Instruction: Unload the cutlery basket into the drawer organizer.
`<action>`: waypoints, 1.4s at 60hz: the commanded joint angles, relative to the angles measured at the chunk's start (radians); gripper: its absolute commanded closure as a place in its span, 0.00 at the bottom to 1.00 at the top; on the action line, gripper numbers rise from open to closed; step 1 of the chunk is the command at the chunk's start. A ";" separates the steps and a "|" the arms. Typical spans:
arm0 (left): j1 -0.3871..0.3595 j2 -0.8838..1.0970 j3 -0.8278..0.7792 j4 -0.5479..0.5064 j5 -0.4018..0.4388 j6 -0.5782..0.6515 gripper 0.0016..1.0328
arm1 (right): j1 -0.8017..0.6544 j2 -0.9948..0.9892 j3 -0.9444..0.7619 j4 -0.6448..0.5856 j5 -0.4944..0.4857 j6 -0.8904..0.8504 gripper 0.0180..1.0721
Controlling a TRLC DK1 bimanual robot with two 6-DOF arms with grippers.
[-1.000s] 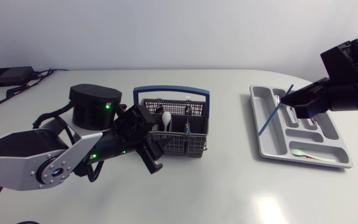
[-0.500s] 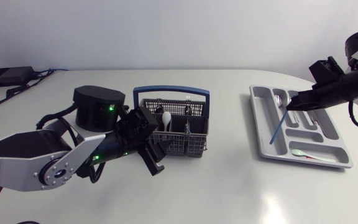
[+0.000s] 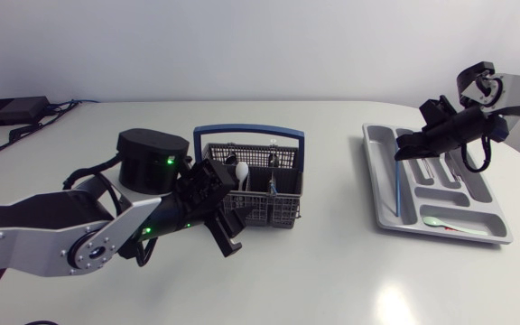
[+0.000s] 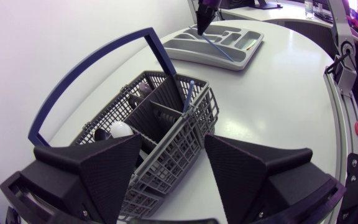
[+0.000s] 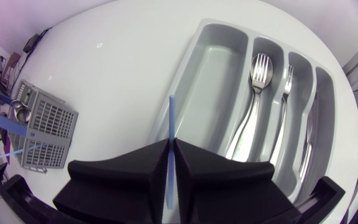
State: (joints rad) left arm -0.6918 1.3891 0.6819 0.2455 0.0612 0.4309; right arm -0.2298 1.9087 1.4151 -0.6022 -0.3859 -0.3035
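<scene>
The right claw is closed narrow on the upper end of a thin blue plastic stick, its two wedge fingers pressed to it from either side, so the stick slants down from the pinch. Gripping one end leaves the free length to be steered into a slot, I judge. That length lies over the long outer compartment of the grey plastic drawer organizer, close to its outer wall; whether the lower tip touches the tray floor I cannot tell. The neighbouring narrow compartments hold a broad metal fork and a slimmer metal fork laid lengthwise, and a pale green spoon sits in the cross compartment. This suggests sorting by kind, with the long slot for the stick. Well apart on the white tabletop, the left claw stands wide open, its fingers hovering short of the grey mesh cutlery basket with a blue hoop handle, probably placed to steady it or to pick next. In the basket stand a white spoon, another blue stick and some dark pieces, so much remains to unload.
</scene>
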 commanded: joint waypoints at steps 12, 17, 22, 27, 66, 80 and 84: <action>-0.023 0.041 0.039 0.048 -0.024 0.026 0.31 | 0.023 0.150 0.094 0.088 0.051 0.087 0.88; -0.026 0.048 0.044 0.067 -0.027 0.025 0.31 | 0.029 0.161 0.093 0.104 0.071 0.087 0.80; -0.038 0.060 0.044 0.097 -0.035 0.020 0.31 | 0.032 0.142 0.070 0.120 0.073 0.086 0.58; -0.048 0.079 0.050 0.113 -0.037 0.017 0.31 | 0.041 0.110 0.038 0.136 0.074 0.080 0.42; -0.068 0.263 0.183 0.178 -0.072 -0.023 0.74 | 0.107 -0.192 -0.315 0.269 0.079 0.010 0.33; -0.051 0.271 0.211 0.143 -0.041 -0.037 0.97 | 0.132 -0.255 -0.384 0.285 0.078 -0.003 0.33; -0.046 0.269 0.229 0.110 -0.023 -0.037 0.97 | 0.144 -0.284 -0.409 0.288 0.074 -0.017 0.33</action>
State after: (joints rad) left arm -0.7506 1.6375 0.8673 0.3779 0.0235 0.4129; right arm -0.1032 1.6615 1.0504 -0.3225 -0.3103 -0.2951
